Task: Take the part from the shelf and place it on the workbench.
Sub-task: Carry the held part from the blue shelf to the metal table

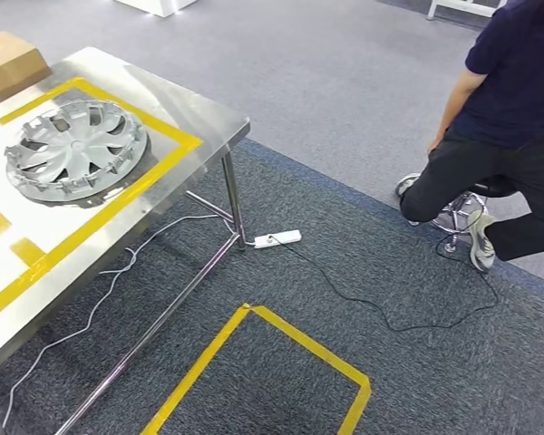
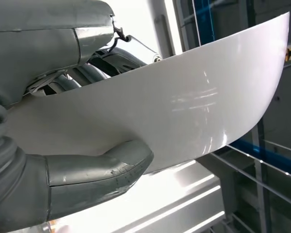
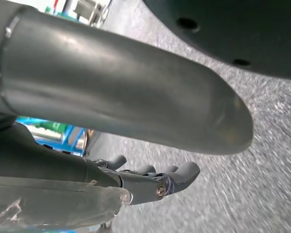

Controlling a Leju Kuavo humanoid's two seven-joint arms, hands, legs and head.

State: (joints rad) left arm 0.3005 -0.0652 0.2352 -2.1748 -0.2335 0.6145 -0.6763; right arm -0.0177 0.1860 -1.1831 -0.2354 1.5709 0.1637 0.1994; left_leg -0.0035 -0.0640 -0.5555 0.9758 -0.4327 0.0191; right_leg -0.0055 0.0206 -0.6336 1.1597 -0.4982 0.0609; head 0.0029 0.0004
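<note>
My left hand (image 2: 63, 179) grips a large white curved part (image 2: 195, 107); the thick grey thumb (image 2: 111, 165) presses one face and the darker fingers (image 2: 100, 60) lie against the other. The part reaches well beyond the hand. The steel workbench (image 1: 194, 113), marked with yellow tape, stands at the left of the head view. In the right wrist view my right hand (image 3: 137, 145) hangs above the grey carpet, its fingers (image 3: 166, 177) stretched out and apart from the thumb, holding nothing.
A silver hubcap (image 1: 74, 149) lies on the workbench inside the yellow tape, with a cardboard box (image 1: 9, 63) behind it. A person (image 1: 501, 136) sits on a stool at the right. A white power strip (image 1: 277, 238), cables and a yellow taped square (image 1: 256, 362) lie on the carpet. Racking (image 2: 268, 160) stands behind the part.
</note>
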